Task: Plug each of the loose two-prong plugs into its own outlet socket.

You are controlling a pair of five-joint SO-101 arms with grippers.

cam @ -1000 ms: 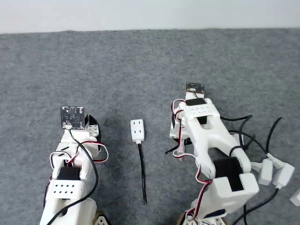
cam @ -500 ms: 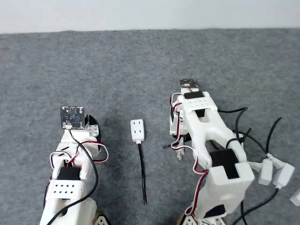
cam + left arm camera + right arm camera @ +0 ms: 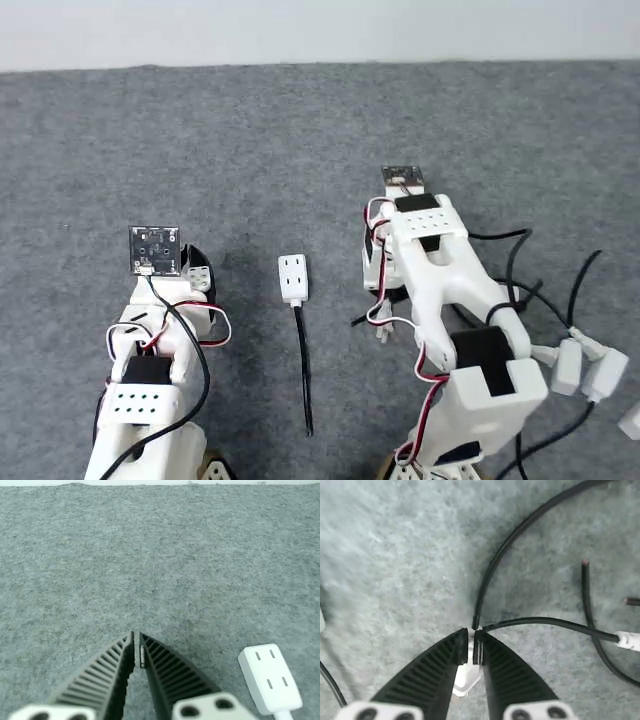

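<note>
A white outlet block point(image 3: 293, 277) lies on the grey carpet between the two arms, and its black cord point(image 3: 303, 370) trails toward the near edge. My left gripper point(image 3: 136, 636) is shut and holds nothing. It sits low over the carpet just left of the outlet block point(image 3: 270, 676). My right gripper point(image 3: 471, 630) is shut, with a white plug point(image 3: 465, 679) showing between its fingers. A black cord point(image 3: 545, 624) runs away from its tips. From above, the right arm point(image 3: 430, 250) hides that gripper. Two loose white plugs point(image 3: 567, 366) point(image 3: 605, 375) lie at the right edge.
Several black cords point(image 3: 505, 260) loop over the carpet right of the right arm, and one loose end point(image 3: 356, 322) pokes out on its left. Another white plug body point(image 3: 630, 641) lies on a cord's end. A pale wall point(image 3: 320, 30) bounds the far side.
The right arm has shifted slightly away from the near edge and to the left. The left arm and the outlet block have not moved.
</note>
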